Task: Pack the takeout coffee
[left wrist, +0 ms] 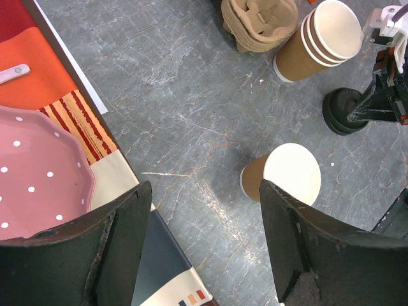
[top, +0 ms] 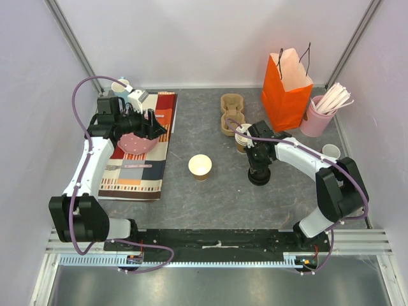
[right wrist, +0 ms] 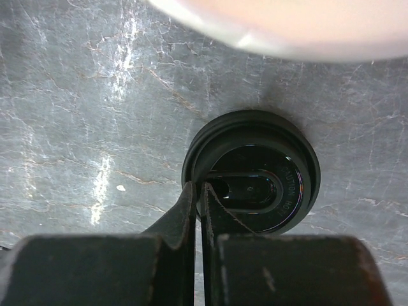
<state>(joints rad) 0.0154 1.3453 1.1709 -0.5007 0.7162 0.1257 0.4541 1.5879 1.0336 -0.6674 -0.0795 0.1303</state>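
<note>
We find the cup (top: 200,167) at the worktop (top: 210,204) centre, the lid (right wrist: 274,197) to its right, the cup stack (left wrist: 306,51) behind the lid, the bag (top: 287,95) farther back, and the bowl (top: 137,145) on the mat (top: 137,175) at left.

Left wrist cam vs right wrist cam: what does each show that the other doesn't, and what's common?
Left wrist only: open left fingers, pink dotted bowl on a striped mat, pulp cup carrier, stack of nested cups, one lidless cup standing alone.
Right wrist only: close-up of the right fingers pinching the black lid at its rim, one inside, one outside; a blurred pale edge at the top, unidentifiable.
Both: that lid sitting on another black lid on the grey table.
</note>
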